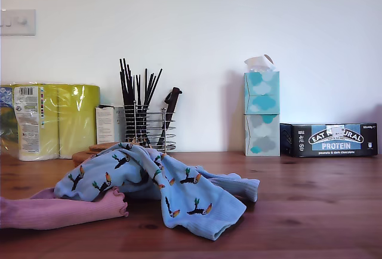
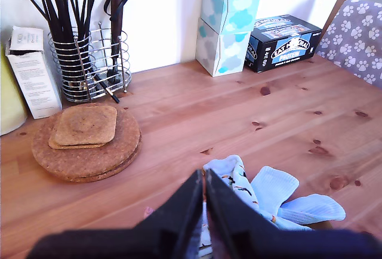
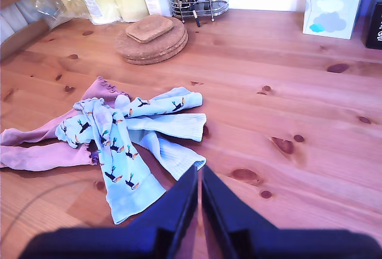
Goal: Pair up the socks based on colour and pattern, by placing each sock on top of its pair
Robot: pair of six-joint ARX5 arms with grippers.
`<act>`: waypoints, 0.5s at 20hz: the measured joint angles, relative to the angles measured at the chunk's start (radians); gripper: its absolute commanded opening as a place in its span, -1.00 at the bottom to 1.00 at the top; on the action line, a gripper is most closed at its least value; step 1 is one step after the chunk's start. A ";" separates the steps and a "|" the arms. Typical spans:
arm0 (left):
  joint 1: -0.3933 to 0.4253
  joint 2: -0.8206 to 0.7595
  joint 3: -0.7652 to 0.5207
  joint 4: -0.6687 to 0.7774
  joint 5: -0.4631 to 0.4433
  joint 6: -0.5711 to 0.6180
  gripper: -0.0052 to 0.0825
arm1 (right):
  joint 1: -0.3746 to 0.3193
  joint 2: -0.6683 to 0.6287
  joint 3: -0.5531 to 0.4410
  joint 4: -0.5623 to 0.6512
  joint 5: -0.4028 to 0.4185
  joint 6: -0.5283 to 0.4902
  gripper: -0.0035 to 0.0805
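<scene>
Socks (image 1: 155, 190) lie heaped on the table (image 1: 310, 211), in front of the utensil rack (image 1: 149, 129). In the exterior view, tissue boxes (image 1: 261, 114) stand stacked right of the rack, paper rolls (image 1: 57, 119) left.

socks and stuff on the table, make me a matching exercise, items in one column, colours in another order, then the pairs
Items:
1. toucan-print sock
2. frilly-cuff sock
3. cork mats
4. protein bar box

Colours:
A. brown
B. black with a blue panel
C. light blue with dark birds
D. pink

Pairs: 1-C, 2-D, 3-A, 4-B
</scene>
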 measured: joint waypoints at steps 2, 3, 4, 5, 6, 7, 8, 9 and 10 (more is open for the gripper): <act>0.000 0.000 0.000 0.000 0.000 0.000 -0.93 | 0.000 0.000 0.000 -0.014 0.001 0.000 -0.95; 0.000 0.000 0.000 0.000 0.000 0.000 -0.93 | 0.000 0.000 0.000 -0.015 0.001 0.000 -0.95; 0.000 0.000 0.000 0.000 0.000 0.000 -0.93 | 0.000 0.000 0.000 -0.015 0.001 0.000 -0.95; 0.000 0.000 0.000 0.000 0.000 0.000 -0.93 | 0.000 0.000 0.000 -0.015 0.001 0.000 -0.95; 0.000 0.000 0.000 0.000 0.000 0.000 -0.93 | 0.000 0.000 0.000 -0.015 0.001 0.000 -0.95; 0.000 0.000 0.000 0.000 0.000 0.000 -0.93 | 0.000 0.000 0.000 -0.015 0.001 0.000 -0.95; 0.000 0.000 0.000 0.000 0.000 0.000 -0.93 | 0.000 0.000 0.000 -0.015 0.001 0.000 -0.95; 0.000 0.000 0.000 0.000 0.000 0.000 -0.93 | 0.000 0.000 0.000 -0.015 0.001 0.000 -0.95; 0.000 0.000 0.000 0.000 0.000 0.000 -0.93 | 0.000 0.000 0.000 -0.014 0.001 0.000 -0.95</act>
